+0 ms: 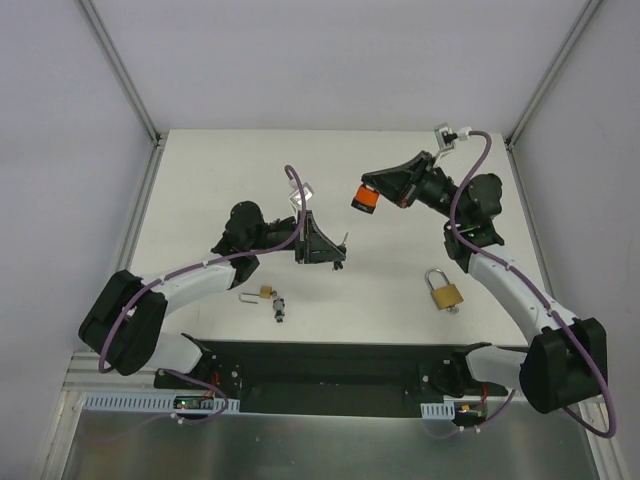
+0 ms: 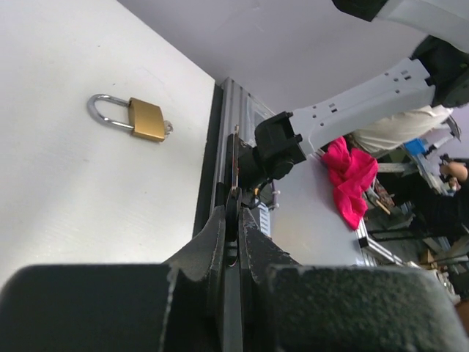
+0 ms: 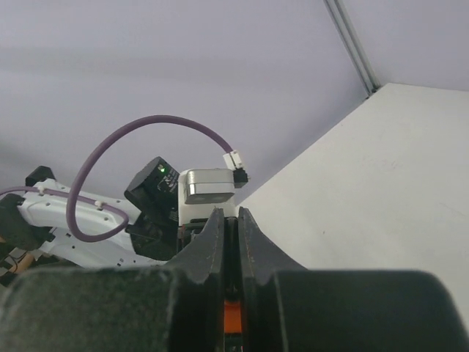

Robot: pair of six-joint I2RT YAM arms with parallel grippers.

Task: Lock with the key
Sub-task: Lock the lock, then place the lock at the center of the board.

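1. The left arm (image 1: pixel 170 285) reaches from the near-left corner toward the middle of the table (image 1: pixel 230 160).

2. The small padlock (image 1: pixel 265 293) lies flat near the near edge. Its long axis runs left to right, shackle to the left and brass body to the right. The key (image 1: pixel 280 308) lies just beside the body on its right. Its long axis runs roughly near to far. Contact between the two cannot be confirmed.

3. The left gripper (image 1: pixel 338 252) hovers above the table, to the right of this pair and farther from the near edge. Its jaws are pressed together and a small key is held. Lock and key therefore lie to the near-left of the claw. The left arm is clearly the nearer one, so it is judged the natural arm for the pick. The jaws must part first.

4. The right gripper (image 1: pixel 368 196) hangs farther back, pointing left. Its jaws are closed. An orange part (image 1: pixel 364 198) shows at its tip. This is a held item, not part of the claw.

5. The large padlock (image 1: pixel 445 290) lies to the right beside the right arm (image 1: pixel 510 285), shackle pointing to the far side. A small silver stub at its base may be a key; this is unclear.
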